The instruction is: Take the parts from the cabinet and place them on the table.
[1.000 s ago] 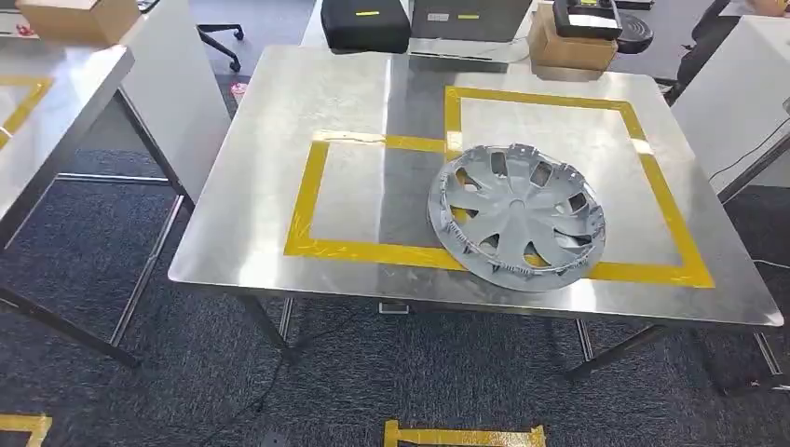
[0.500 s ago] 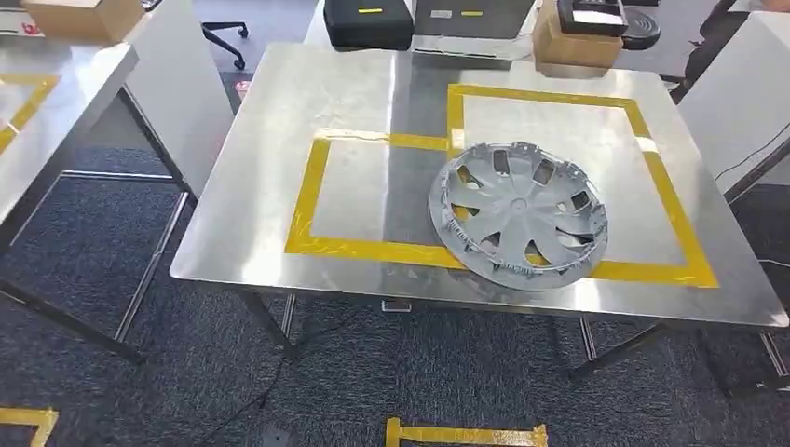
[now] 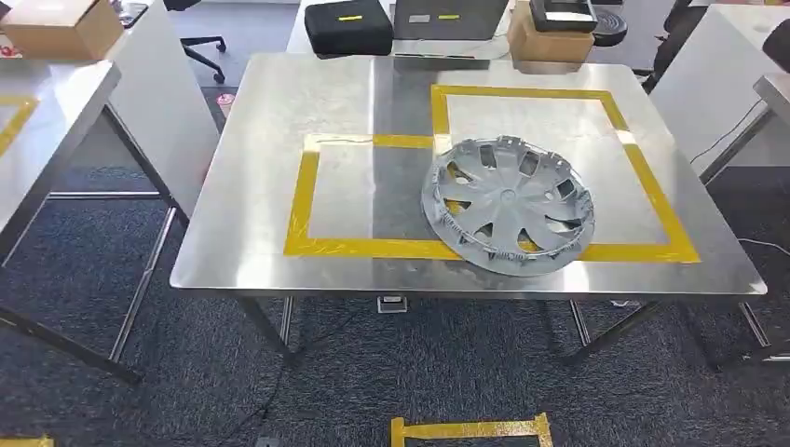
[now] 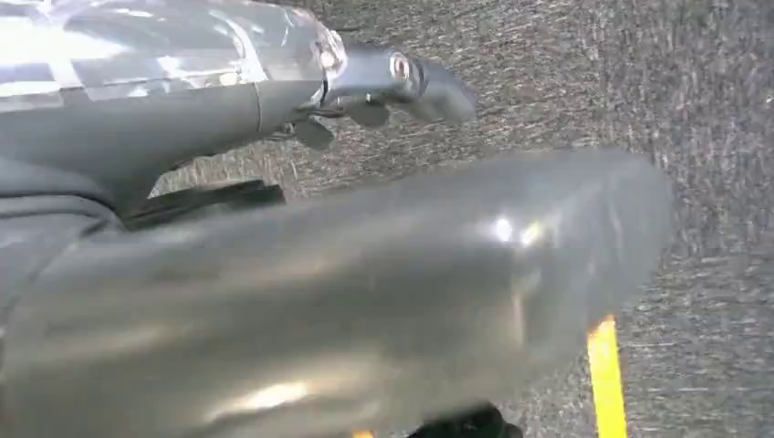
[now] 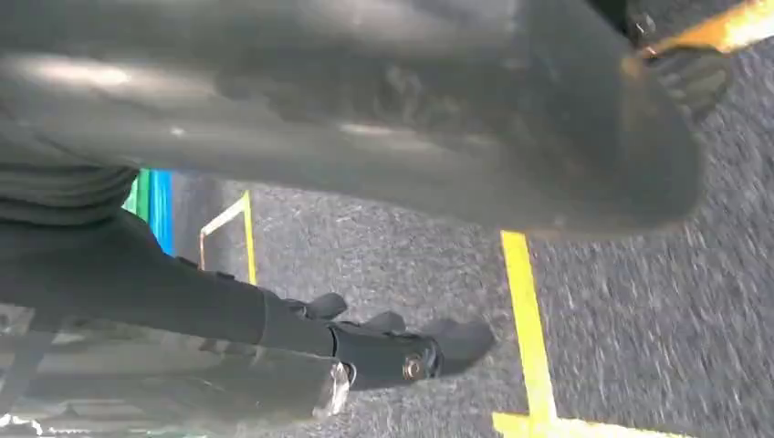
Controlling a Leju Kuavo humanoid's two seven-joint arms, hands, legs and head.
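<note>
While the hubcap (image 3: 508,205) lies on the table (image 3: 279,140), each robot hand (blurred) is empty.

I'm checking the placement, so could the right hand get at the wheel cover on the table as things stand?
Probably yes: the wheel cover lies flat near the table's front edge with nothing on it. The right hand hangs low over the carpet, so it would have to rise first.

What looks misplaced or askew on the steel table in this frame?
The wheel cover sits off-centre, overlapping the yellow tape of both marked squares instead of lying inside one. Nothing on the table looks spilled or broken.
</note>
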